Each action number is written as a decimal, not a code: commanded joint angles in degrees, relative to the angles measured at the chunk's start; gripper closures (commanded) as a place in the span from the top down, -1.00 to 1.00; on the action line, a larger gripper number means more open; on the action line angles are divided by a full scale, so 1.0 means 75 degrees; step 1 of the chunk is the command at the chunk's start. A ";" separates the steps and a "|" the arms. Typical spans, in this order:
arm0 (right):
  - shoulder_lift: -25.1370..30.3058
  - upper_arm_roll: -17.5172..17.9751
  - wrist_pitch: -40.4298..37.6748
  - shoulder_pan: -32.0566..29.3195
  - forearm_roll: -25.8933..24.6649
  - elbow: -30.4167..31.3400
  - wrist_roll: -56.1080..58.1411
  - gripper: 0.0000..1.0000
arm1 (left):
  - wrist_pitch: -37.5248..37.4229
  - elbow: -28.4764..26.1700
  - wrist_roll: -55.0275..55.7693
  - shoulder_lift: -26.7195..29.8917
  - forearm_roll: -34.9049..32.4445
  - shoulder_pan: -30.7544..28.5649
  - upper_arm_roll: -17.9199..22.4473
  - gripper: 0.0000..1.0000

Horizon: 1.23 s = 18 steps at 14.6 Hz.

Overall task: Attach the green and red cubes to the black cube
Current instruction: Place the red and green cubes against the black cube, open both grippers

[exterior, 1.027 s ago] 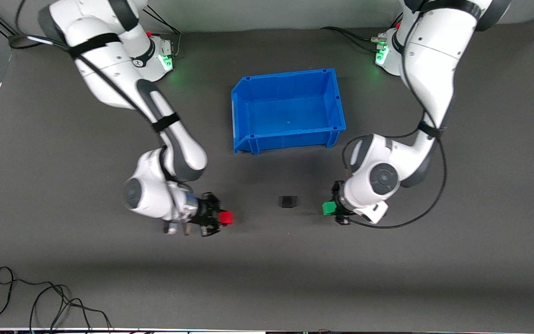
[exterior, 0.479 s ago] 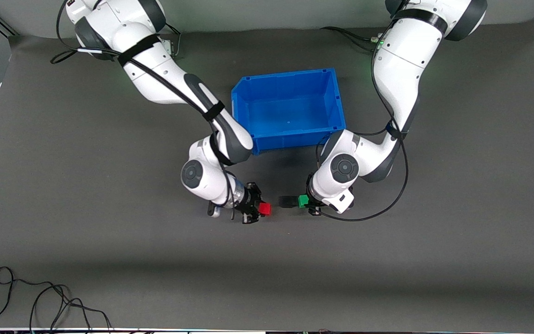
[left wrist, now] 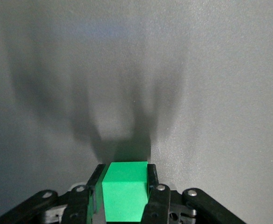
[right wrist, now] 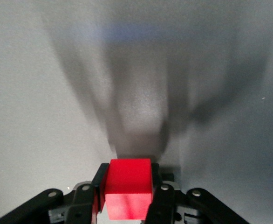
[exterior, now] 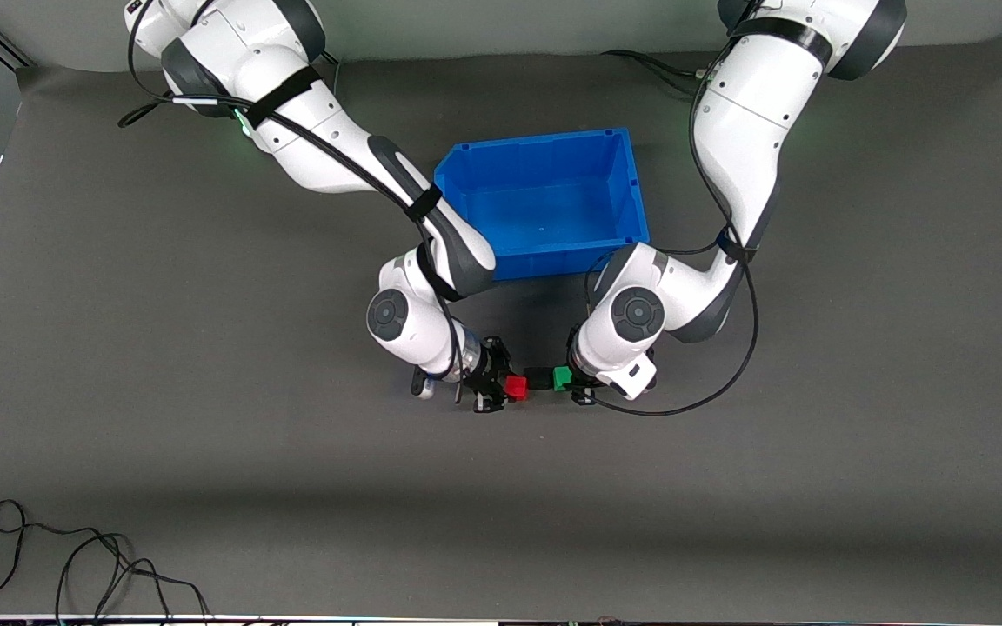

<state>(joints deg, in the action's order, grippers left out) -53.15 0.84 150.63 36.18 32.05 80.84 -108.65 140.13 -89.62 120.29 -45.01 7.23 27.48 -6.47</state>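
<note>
The black cube (exterior: 539, 378) sits on the grey mat, nearer the front camera than the blue bin. My left gripper (exterior: 572, 380) is shut on the green cube (exterior: 561, 378), which touches the black cube's side toward the left arm's end. My right gripper (exterior: 501, 388) is shut on the red cube (exterior: 516, 388), which meets the black cube's side toward the right arm's end. In the left wrist view the green cube (left wrist: 125, 190) sits between the fingers. In the right wrist view the red cube (right wrist: 127, 193) sits between the fingers. The black cube is hidden in both wrist views.
An empty blue bin (exterior: 633, 194) stands on the mat just farther from the front camera than the cubes. Loose black cables (exterior: 75, 565) lie at the mat's near edge toward the right arm's end.
Both arms have moved inward with their cubes. The green cube reached the black cube first; the red cube has now closed the gap on its own side.
</note>
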 commanded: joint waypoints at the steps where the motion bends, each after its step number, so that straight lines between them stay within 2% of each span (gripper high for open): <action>1: -0.0225 -0.0111 0.0201 0.0192 0.0110 -0.0303 -0.0208 -0.80 | -0.0051 0.0255 0.0180 -0.0151 -0.0015 0.0121 0.0113 -1.00; 3: -0.0272 -0.0111 0.0248 0.0227 0.0110 -0.0314 -0.0208 -0.80 | -0.0051 0.0266 0.0180 -0.0151 -0.0015 0.0121 0.0124 -0.97; 4: -0.0272 -0.0111 0.0248 0.0239 0.0098 -0.0303 -0.0197 -0.79 | -0.0051 0.0266 0.0145 -0.0151 -0.0027 0.0121 0.0136 -0.57; 6: -0.0272 -0.0111 0.0248 0.0239 0.0098 -0.0303 -0.0197 -0.79 | -0.0051 0.0266 0.0132 -0.0139 -0.0225 0.0121 0.0136 0.99; 10: -0.0272 -0.0123 0.0248 0.0356 -0.0042 -0.0384 -0.0185 -0.63 | -0.0191 0.0454 0.0133 -0.0057 -0.0308 0.0039 0.0171 1.00; 11: -0.0272 -0.0135 0.0248 0.0356 -0.0054 -0.0385 -0.0162 0.09 | -0.0262 0.0454 0.0109 -0.0022 -0.0308 0.0016 0.0194 1.00; 12: -0.0284 -0.0146 0.0248 0.0356 -0.0054 -0.0396 -0.0162 0.97 | -0.0436 0.0454 0.0109 0.0071 -0.0343 -0.0031 0.0299 1.00; 14: -0.0261 -0.0170 0.0248 0.0356 -0.0136 -0.0408 -0.0103 1.00 | -0.1277 0.0454 -0.0158 0.0597 -0.0378 -0.0194 0.0639 1.00; 16: -0.0132 -0.0182 0.0237 0.0310 -0.0568 -0.0466 -0.0126 1.00 | -0.2017 0.0302 -0.1640 0.1078 -0.0378 -0.0696 0.0652 1.00; 18: 0.0090 -0.0251 -0.0031 0.0170 -0.0710 -0.0607 -0.0068 1.00 | -0.2673 0.0220 -0.3094 0.1488 -0.0378 -0.1247 0.0652 1.00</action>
<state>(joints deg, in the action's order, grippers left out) -54.07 -0.14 152.06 37.94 28.48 77.61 -108.81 124.59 -85.42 106.36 -38.54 4.95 21.88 -1.35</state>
